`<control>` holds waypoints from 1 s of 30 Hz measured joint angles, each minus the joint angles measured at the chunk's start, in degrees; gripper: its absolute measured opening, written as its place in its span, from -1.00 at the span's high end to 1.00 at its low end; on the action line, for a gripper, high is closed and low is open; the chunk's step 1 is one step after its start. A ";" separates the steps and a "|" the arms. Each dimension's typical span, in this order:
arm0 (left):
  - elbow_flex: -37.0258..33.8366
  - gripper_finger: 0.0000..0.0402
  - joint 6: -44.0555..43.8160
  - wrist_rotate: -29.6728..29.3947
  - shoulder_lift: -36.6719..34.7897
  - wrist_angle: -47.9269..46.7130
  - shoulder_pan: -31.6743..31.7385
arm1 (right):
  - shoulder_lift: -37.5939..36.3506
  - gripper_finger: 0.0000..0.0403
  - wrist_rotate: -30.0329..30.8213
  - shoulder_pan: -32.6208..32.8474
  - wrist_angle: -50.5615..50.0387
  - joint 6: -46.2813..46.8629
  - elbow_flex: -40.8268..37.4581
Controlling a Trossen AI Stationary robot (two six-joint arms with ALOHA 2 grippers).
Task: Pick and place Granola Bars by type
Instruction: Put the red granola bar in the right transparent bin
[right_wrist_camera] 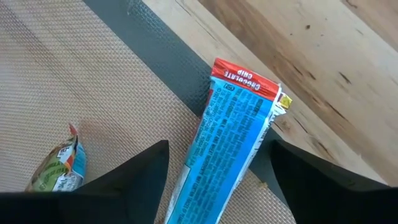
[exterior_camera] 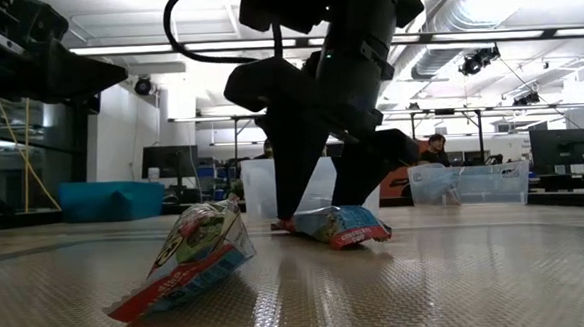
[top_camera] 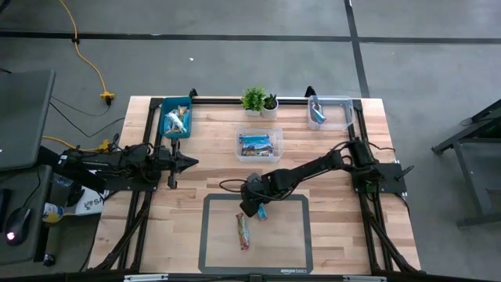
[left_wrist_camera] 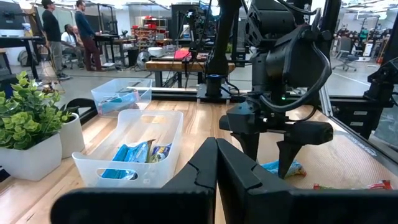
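Note:
A light blue granola bar [right_wrist_camera: 227, 143] with a red end lies flat at the far edge of the grey mat [top_camera: 290, 251]. Its red end [right_wrist_camera: 244, 76] reaches the mat's dark border. My right gripper [right_wrist_camera: 219, 149] points steeply down over it, open, one finger on each long side of the bar with a narrow gap to each. The low view shows the same bar [exterior_camera: 340, 226] between the fingers. A second bar [top_camera: 243, 231], green and red, lies nearer on the mat, one end raised [exterior_camera: 200, 228]. My left gripper [top_camera: 188, 162] waits shut at the table's left, pointing level.
A clear bin [top_camera: 260, 144] with blue bars stands just beyond the mat. A blue bin [top_camera: 176, 117] with bars is at the far left and another clear bin [top_camera: 329, 112] at the far right. Two small potted plants [top_camera: 258, 102] stand at the far edge.

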 joint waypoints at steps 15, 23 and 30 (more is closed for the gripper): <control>0.00 1.00 0.00 -0.09 0.00 0.00 0.02 | 0.11 -0.03 -0.10 -0.02 -0.25 -0.02 -0.20; 0.00 1.00 0.00 -0.13 -0.01 0.00 0.02 | 0.11 0.07 -0.35 -0.04 -0.05 -0.02 -0.22; 0.02 1.00 -0.01 -0.13 -0.02 0.00 0.01 | -0.52 0.15 -1.33 -0.07 0.07 -0.02 -0.20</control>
